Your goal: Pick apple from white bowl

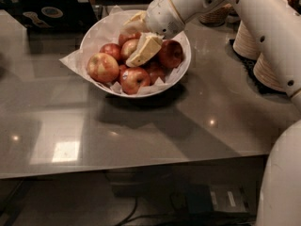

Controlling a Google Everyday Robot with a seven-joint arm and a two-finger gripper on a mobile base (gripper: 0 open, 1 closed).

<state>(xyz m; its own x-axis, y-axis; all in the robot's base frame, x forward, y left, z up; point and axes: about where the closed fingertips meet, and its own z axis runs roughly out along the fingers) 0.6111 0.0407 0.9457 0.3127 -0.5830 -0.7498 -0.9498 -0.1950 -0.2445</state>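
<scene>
Front edge of grey table (141, 171) across the lower view. Broad bare tabletop between that edge and the bowl, giving open room at 6, 7 and 8 o'clock of it.

Stacks of cream bowls (256, 55) near the bowl at 3 o'clock, narrowing the room on that side. White arm (268, 36) reaching in above them from 2 o'clock.

White bowl (184, 65): mid-table, lined with crinkled paper (70, 60) overhanging the rim at 9 o'clock. Holds a heap of red apples:
- yellow-flushed apple (102, 67) at 9 o'clock
- front apple (135, 79) at 6 o'clock
- dark red apple (170, 53) at 3 o'clock

The apple (130, 46): pale-sided, at the centre of the heap, resting in the bowl among the others.

Gripper (139, 36): over the bowl's centre, tilted down. Released, with cream fingers (146, 50) spread, one either side of the apple. Contact with the apple not discernible.

Dark tray (47, 13) at the table's far edge, 11 o'clock of the bowl.
</scene>
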